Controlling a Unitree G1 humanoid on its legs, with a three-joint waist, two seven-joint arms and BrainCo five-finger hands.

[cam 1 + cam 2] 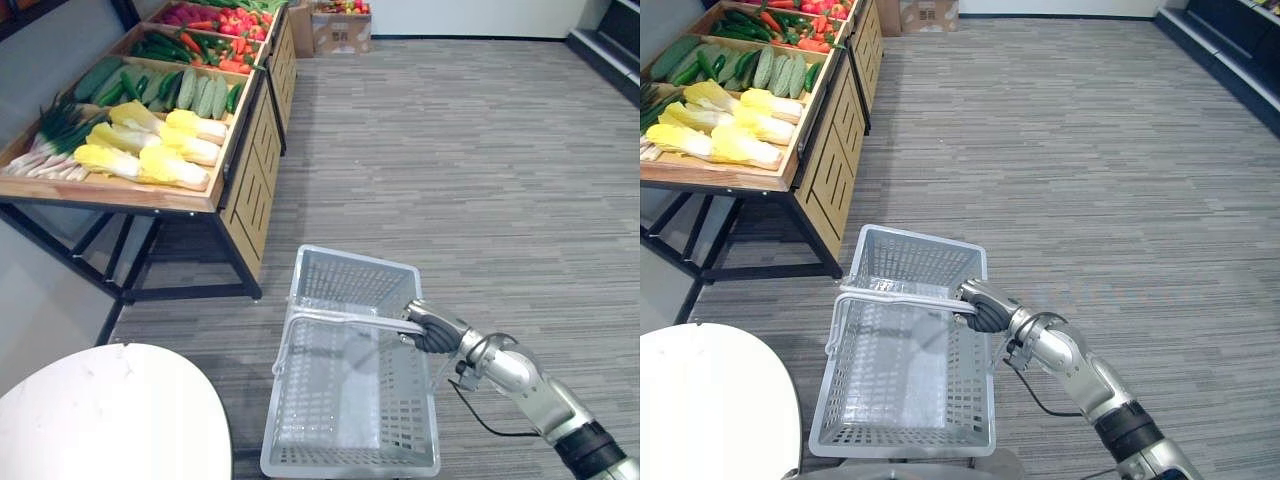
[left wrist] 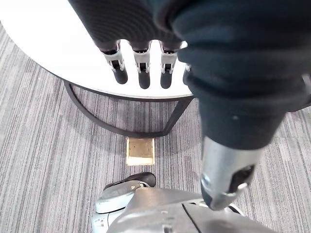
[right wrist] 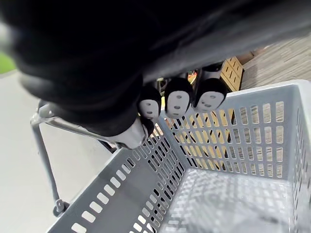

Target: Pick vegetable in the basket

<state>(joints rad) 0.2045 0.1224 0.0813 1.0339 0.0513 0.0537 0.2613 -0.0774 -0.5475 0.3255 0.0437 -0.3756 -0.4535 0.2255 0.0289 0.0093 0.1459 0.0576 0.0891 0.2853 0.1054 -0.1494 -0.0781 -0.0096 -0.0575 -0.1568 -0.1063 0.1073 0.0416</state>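
Near the stall [image 1: 150, 195], right robot hand [image 1: 432, 333] clasps basket handle [image 1: 330, 316]; left robot hand [image 2: 143, 65] slack.

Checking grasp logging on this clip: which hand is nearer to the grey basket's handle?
Right. The right hand is curled round the basket handle, at its end on the robot's right. The left hand hangs open over the white round table, apart from the basket.
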